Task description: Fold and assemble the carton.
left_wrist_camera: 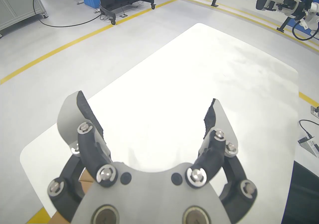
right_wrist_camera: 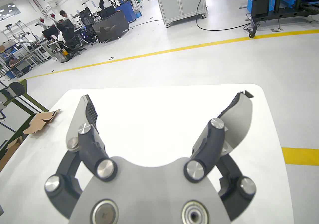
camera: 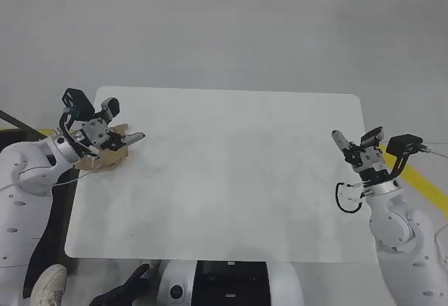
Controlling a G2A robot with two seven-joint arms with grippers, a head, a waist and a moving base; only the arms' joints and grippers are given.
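A flat brown carton [camera: 111, 157] lies at the left edge of the white table [camera: 224, 176]. My left gripper [camera: 123, 122] hangs open high above it, nothing between its fingers. In the left wrist view the open left gripper [left_wrist_camera: 147, 99] faces across the table, and a brown corner of the carton [left_wrist_camera: 84, 180] shows under its base. My right gripper [camera: 355, 138] stands open at the table's right edge, far from the carton. From the right wrist view, the open right gripper [right_wrist_camera: 165, 96] looks across the bare table [right_wrist_camera: 159, 135] to the carton [right_wrist_camera: 41, 122] on the far side.
More brown cardboard [right_wrist_camera: 10, 150] lies just off the table's edge beside the carton. A dark green frame [right_wrist_camera: 27, 103] stands close to that side. Yellow floor lines [camera: 430, 191] run past the right arm.
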